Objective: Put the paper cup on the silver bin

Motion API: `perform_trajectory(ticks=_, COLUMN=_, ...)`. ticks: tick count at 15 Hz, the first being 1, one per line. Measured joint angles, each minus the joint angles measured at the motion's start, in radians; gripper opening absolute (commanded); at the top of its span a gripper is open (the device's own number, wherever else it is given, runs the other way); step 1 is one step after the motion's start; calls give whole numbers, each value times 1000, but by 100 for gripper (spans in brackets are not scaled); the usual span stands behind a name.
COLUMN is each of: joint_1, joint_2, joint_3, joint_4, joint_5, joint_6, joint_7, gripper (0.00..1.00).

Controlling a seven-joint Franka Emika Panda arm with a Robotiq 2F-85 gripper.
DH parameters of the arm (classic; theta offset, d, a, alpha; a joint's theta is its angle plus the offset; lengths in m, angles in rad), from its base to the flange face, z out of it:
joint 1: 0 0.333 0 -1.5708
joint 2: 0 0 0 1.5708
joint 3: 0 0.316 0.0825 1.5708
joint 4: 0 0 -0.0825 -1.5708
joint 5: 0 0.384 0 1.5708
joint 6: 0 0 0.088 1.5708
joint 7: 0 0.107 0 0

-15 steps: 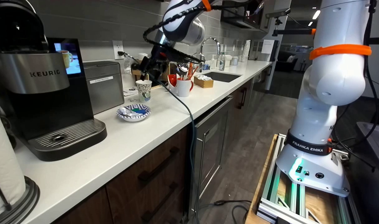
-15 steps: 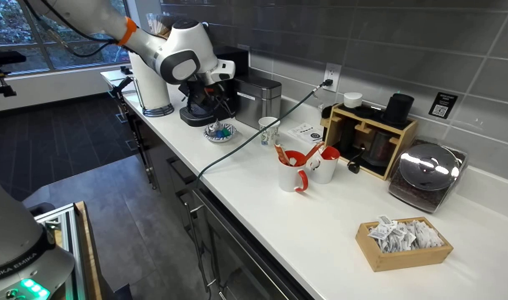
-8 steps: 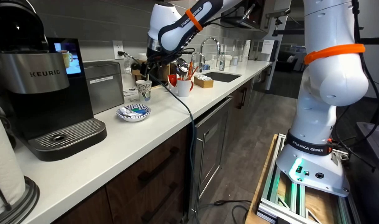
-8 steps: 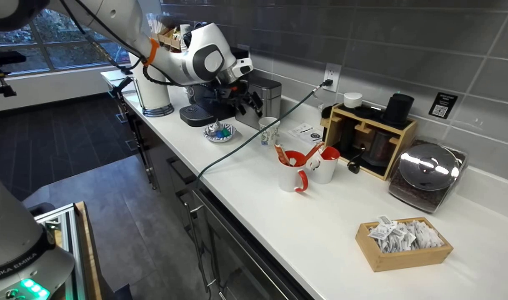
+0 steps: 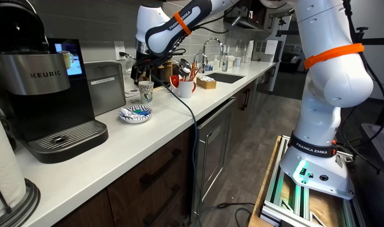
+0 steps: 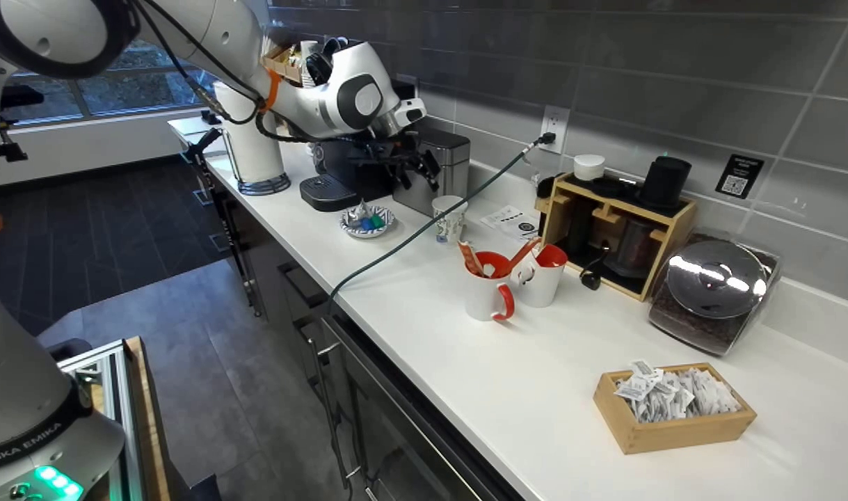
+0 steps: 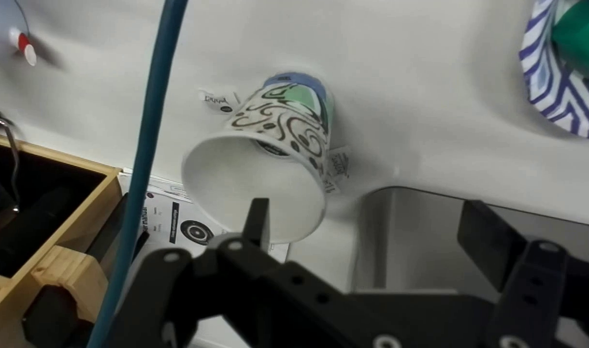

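The paper cup [image 5: 146, 93] stands upright on the counter in both exterior views [image 6: 449, 226], with its open mouth showing in the wrist view [image 7: 289, 116]. The silver bin [image 5: 107, 91] stands beside it against the wall, its lid shut; it also shows in an exterior view [image 6: 453, 167] and the wrist view [image 7: 420, 232]. My gripper [image 7: 366, 215] is open and empty. It hangs above the counter, higher than the cup's rim, near the bin's side [image 5: 140, 75]. In the wrist view one finger overlaps the cup's mouth and the other overlaps the bin; contact is not visible.
A teal cable [image 7: 149, 121] runs from the wall outlet across the counter, close to the cup. A patterned dish [image 5: 132, 120] with wrapped items sits in front. The coffee machine [image 5: 31, 75] stands beyond the bin. White-and-red mugs [image 6: 485, 299] and a wooden rack [image 6: 664, 243] stand nearby.
My gripper has moved from in front of the coffee machine towards the wall, to beside the bin and cup. It is at about the same height. The cup and bin have not moved.
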Motion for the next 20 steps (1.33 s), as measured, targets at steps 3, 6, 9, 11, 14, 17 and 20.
perform_trajectory(ticks=3, joint_1=-21, joint_2=60, joint_3=-6, joint_4=69, joint_5=16, joint_6=-14, joint_7=1, gripper=100)
perform_trajectory(ticks=6, joint_1=-26, joint_2=77, joint_3=-6, joint_4=88, joint_5=18, joint_6=-15, joint_7=-1, gripper=100)
perform_trajectory(ticks=9, joint_1=-29, joint_2=80, joint_3=-6, joint_4=87, joint_5=18, joint_6=-15, joint_7=-2, gripper=74)
perform_trajectory(ticks=11, joint_1=-35, joint_2=84, joint_3=-6, joint_4=85, joint_5=19, joint_6=-15, joint_7=-2, gripper=70)
perform_trajectory(ticks=14, joint_1=-45, joint_2=97, joint_3=-4, joint_4=84, joint_5=24, joint_6=-14, joint_7=-5, gripper=46)
perform_trajectory(ticks=17, joint_1=-49, joint_2=114, joint_3=0, joint_4=84, joint_5=31, joint_6=-7, joint_7=-12, gripper=23)
perform_trajectory(ticks=20, joint_1=-48, joint_2=120, joint_3=6, joint_4=83, joint_5=32, joint_6=11, joint_7=-14, gripper=1)
